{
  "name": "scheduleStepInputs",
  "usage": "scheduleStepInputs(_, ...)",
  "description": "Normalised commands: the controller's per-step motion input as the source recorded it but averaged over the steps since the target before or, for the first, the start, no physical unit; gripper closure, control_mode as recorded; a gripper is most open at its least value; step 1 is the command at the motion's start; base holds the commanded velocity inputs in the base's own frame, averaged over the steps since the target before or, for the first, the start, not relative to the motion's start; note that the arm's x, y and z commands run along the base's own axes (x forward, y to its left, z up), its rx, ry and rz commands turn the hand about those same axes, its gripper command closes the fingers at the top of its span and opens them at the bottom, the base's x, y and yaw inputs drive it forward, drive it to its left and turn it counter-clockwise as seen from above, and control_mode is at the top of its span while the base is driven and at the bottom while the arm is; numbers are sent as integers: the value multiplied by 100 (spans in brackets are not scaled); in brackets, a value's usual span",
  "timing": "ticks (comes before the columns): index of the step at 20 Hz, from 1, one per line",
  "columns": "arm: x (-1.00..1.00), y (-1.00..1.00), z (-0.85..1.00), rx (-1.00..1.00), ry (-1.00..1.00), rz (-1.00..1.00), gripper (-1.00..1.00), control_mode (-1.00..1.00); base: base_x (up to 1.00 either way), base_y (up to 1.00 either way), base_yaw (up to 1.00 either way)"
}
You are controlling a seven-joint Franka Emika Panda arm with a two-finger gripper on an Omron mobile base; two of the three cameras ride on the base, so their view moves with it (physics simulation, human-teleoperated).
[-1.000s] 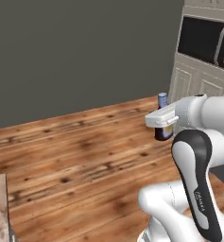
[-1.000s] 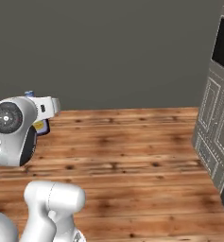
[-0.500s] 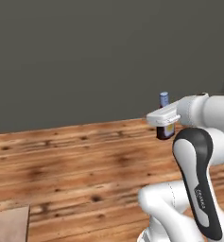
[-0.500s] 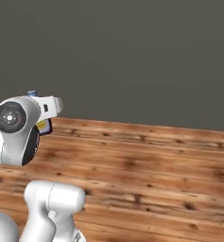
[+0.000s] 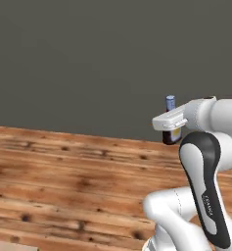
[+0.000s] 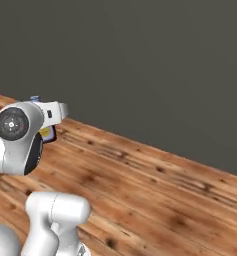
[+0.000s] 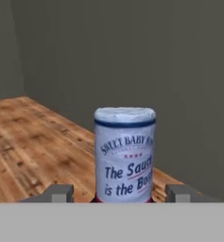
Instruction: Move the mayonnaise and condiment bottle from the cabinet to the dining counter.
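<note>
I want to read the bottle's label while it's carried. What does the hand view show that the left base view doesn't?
Hand view alone: the printed wording on the blue-grey neck of the condiment bottle, and a tool fingertip on each side of it. Left base view alone: the white arm, and the bottle's dark brown body with its yellowish label, upright in the tool above the floor. Both share: the bottle, the wooden floor and the dark grey wall.

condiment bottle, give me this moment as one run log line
phase: carry | hand: shut on condiment bottle | bottle: upright, off the floor | surroundings: wood floor, grey wall
</note>
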Motion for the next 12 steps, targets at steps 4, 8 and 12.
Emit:
scheduleStepInputs(4,0,0,0,0,0,0,100,100,100,-9,64)
scheduleStepInputs(8,0,0,0,0,0,0,100,100,100,-8,64)
scheduleStepInputs(12,0,0,0,0,0,0,100,100,100,-2,62)
